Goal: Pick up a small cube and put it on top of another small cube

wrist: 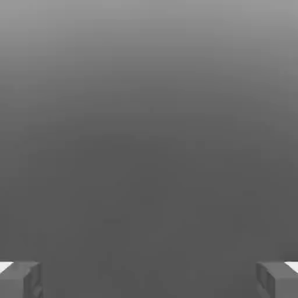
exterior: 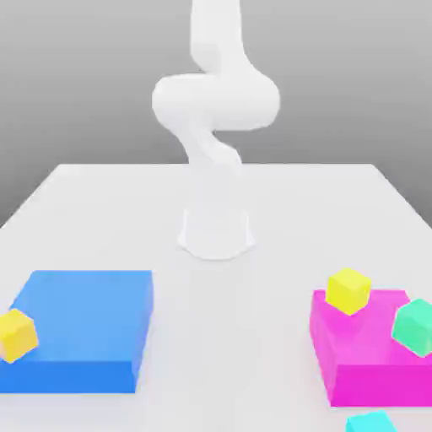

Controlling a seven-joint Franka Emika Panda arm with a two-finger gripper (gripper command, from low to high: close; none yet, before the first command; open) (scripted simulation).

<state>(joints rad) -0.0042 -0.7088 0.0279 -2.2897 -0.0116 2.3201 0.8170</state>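
Several small cubes lie in the exterior view. One yellow cube (exterior: 17,334) sits at the left edge of a blue block (exterior: 84,325). Another yellow cube (exterior: 348,290) rests tilted on the back left corner of a magenta block (exterior: 363,359), and a green cube (exterior: 415,326) rests tilted on that block's right side. A teal cube (exterior: 371,422) lies on the table in front of the magenta block. In the hand view my gripper (wrist: 149,280) is open, its grey fingertips (wrist: 20,280) far apart with nothing between them and plain grey background beyond.
The white arm (exterior: 215,101) rises from its base (exterior: 216,232) at the table's middle and leaves the picture at the top. The white table (exterior: 216,295) stretches between the blue and magenta blocks.
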